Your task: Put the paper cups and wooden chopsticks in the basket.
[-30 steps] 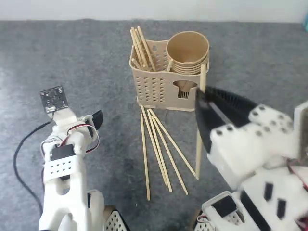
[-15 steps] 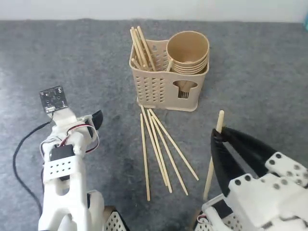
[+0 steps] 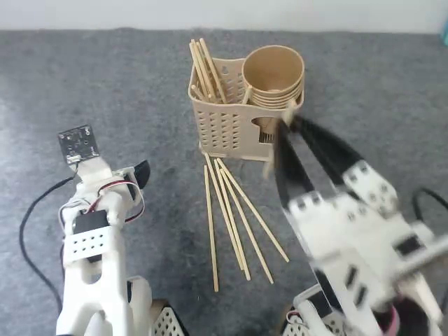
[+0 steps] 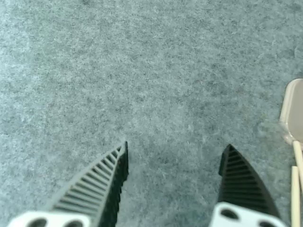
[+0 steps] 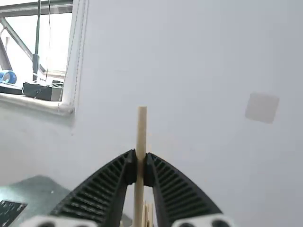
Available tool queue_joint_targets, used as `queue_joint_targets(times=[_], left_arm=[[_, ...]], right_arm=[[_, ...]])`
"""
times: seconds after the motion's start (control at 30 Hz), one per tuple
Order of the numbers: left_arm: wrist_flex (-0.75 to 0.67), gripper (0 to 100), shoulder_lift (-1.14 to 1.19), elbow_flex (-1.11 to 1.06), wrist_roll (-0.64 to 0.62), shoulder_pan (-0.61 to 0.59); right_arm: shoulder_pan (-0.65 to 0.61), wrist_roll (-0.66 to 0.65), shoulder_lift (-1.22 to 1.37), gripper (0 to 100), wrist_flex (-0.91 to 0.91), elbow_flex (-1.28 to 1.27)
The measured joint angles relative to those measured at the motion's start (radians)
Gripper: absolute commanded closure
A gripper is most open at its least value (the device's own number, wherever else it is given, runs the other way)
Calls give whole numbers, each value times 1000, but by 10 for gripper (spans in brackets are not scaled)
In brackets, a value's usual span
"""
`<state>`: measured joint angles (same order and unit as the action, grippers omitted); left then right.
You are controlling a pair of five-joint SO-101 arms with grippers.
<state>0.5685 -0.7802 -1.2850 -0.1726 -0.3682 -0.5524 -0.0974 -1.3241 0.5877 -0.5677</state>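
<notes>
From above, the basket [image 3: 231,122] stands on the grey surface [image 3: 105,77], with stacked paper cups [image 3: 273,73] in one compartment and upright chopsticks [image 3: 203,66] in the other. Loose chopsticks [image 3: 234,217] lie fanned on the surface in front of it. The right claw [image 3: 288,127] is blurred, seemingly at the basket's front corner.

At the left wrist, the left claw [image 4: 174,153] is spread apart over bare surface.

At the right wrist, the right claw is clamped on one upright chopstick [image 5: 141,127] against a white wall [image 5: 199,61].
</notes>
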Motion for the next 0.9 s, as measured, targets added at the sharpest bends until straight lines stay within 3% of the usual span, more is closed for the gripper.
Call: queue_joint_targets(times=[0.43,0.57,0.73,0.9], left_arm=[[0,709,0,0,0,0],[0,709,0,0,0,0],[-23,709,0,-3,0,0],[-48,709,0,-25,0,0]], right_arm=[[0,-270,585,989,-766,-8],[2,-282,744,991,-898,5],[69,-91,793,991,-879,110],[137,160,799,991,-628,278]])
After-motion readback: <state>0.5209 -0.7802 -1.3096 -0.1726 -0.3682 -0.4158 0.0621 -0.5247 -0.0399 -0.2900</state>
